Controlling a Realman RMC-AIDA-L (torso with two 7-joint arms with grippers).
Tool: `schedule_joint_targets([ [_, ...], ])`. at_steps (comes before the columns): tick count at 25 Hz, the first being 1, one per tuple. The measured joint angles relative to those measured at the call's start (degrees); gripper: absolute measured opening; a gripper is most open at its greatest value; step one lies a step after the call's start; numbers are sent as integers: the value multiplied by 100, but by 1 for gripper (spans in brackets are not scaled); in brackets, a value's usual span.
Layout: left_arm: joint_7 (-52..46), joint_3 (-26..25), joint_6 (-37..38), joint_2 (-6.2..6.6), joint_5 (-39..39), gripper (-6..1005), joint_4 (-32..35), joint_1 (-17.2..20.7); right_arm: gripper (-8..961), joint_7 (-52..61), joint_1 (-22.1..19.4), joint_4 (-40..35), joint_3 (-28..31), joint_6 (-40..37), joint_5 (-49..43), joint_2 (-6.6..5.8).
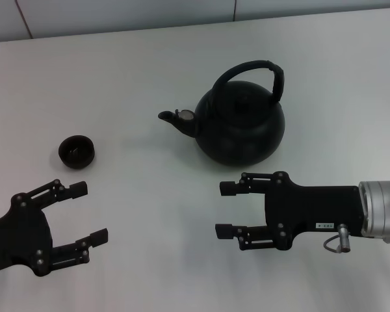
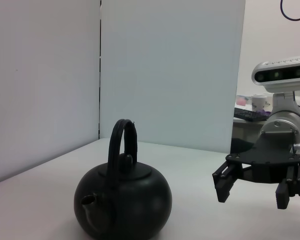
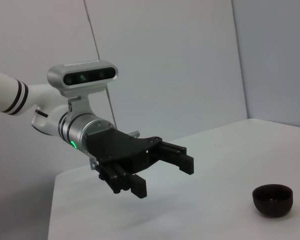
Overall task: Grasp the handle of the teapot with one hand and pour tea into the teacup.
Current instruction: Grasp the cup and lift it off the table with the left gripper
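head view shows a plain white counter (image 1: 149,214) with a large round matte-black teapot (image 1: 240,130) standing upright toward the far middle, its short curved spout (image 1: 172,117) pointing to the robot's left. a tall black arched handle (image 1: 257,71) loops over the teapot's top, with a thicker wrapped stretch on the side away from the spout, and a small knob sits on the lid beneath it. nothing touches the handle.

a small round black handleless teacup (image 1: 76,151) stands on the counter well to the left of the teapot, apart from it and roughly in line with the spout.

the right gripper (image 1: 226,209) hovers over the counter just in front of the teapot, on the near side, its two black fingers spread wide and holding nothing; it points toward the robot's left. the left gripper (image 1: 89,213) hangs near the front left corner, close to the teacup but not touching it, fingers also spread apart and empty.

left wrist view shows the teapot side-on with the right gripper beside it, clear of the pot.
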Motion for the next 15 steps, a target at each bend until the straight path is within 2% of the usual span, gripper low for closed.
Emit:
schedule_joint_targets([
  [15,94,-82,-115,-10,-40,821,-16,5,737,0,0,0,0,0,0,0],
])
